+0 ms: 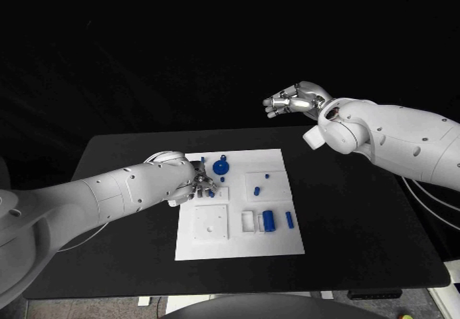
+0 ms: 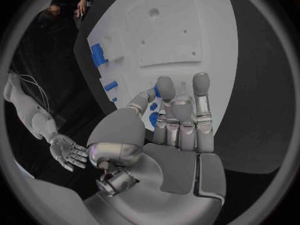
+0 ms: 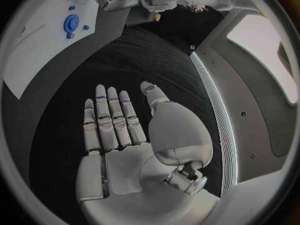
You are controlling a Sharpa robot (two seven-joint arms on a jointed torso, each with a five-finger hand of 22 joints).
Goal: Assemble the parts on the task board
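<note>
The white task board [image 1: 240,240] lies in the middle of the black table. My left hand [image 1: 197,183] is low over the board's left side, and its thumb and a finger pinch a small blue part [image 2: 156,91]. More small blue parts [image 2: 154,119] lie just beyond those fingers. A round blue part [image 1: 221,166] sits near the board's far edge. A blue cylinder [image 1: 269,220] and a blue bar [image 1: 290,221] lie at the board's right. My right hand [image 1: 295,98] hangs high beyond the table's far edge, its fingers [image 3: 109,120] stretched out and holding nothing.
Two more small blue parts [image 1: 266,177] [image 1: 257,191] stand on the board's right half. A square recessed plate [image 1: 211,222] sits at the board's near left. Bare black table [image 1: 364,219] surrounds the board.
</note>
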